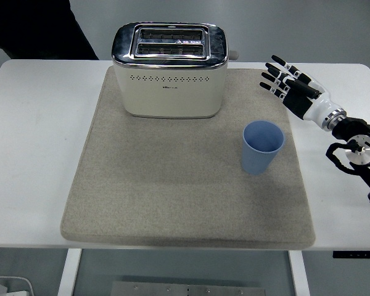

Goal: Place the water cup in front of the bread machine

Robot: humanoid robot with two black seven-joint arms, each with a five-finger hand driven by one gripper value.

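Note:
A light blue water cup [262, 147] stands upright and empty on the right part of a beige mat [172, 191]. A cream and chrome toaster [170, 69], the bread machine, sits at the mat's far edge, left of the cup and further back. My right hand [282, 80] hovers beyond the cup to its upper right, over the mat's right edge, fingers spread and holding nothing. A clear gap separates it from the cup. The left arm does not show.
The white table [37, 142] extends bare on both sides of the mat. A person's dark clothing [31, 28] shows at the top left behind the table. The right arm's wrist joint [357, 151] hangs over the table's right side.

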